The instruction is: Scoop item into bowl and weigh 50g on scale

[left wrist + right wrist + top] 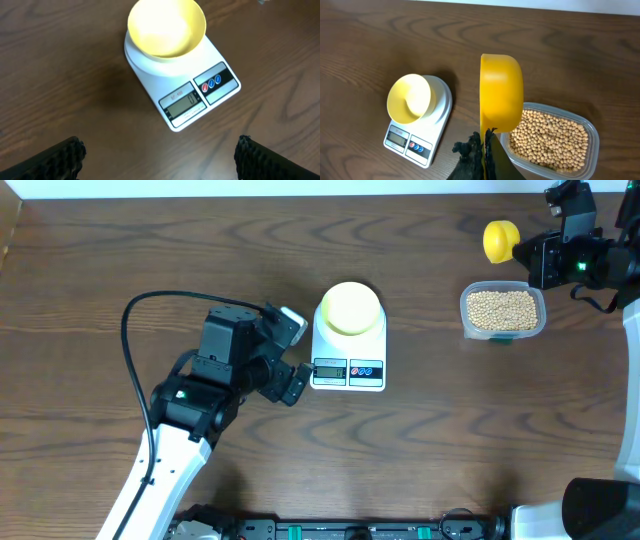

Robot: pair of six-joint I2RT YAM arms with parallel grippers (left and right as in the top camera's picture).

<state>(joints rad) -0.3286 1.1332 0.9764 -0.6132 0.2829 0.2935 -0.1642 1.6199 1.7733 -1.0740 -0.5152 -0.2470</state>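
Two grippers over a brown wood table. Released and spread wide, the left gripper: black pads at the bottom corners of the left wrist view, bare wood between them. From overhead, just left of the scale, aimed at its display end, close beside it but apart. White and flat, the scale, near the middle of the table, with a grey display and round buttons along the edge nearer the robot; digits too small to read with certainty. Upright on the scale's platform, the bowl: pale yellow, round, covering most of the end away from the display. Clenched on a yellow scoop by its handle, the right gripper, at the far right of the table, fingers pressed together in the right wrist view. Scoop held up off the table, cup on its side with the open rim toward the scale, near the far edge of a tub. Clear plastic, rounded rectangle, the tub, flat on the table to the right of the scale and well apart from it. Inside the tub, the beans: small, round, tan, covering its floor. Scoop's inside turned from the wrist camera; contents impossible to tell. Black and white left arm from the bottom edge up toward the scale, a black cable looping beside it.
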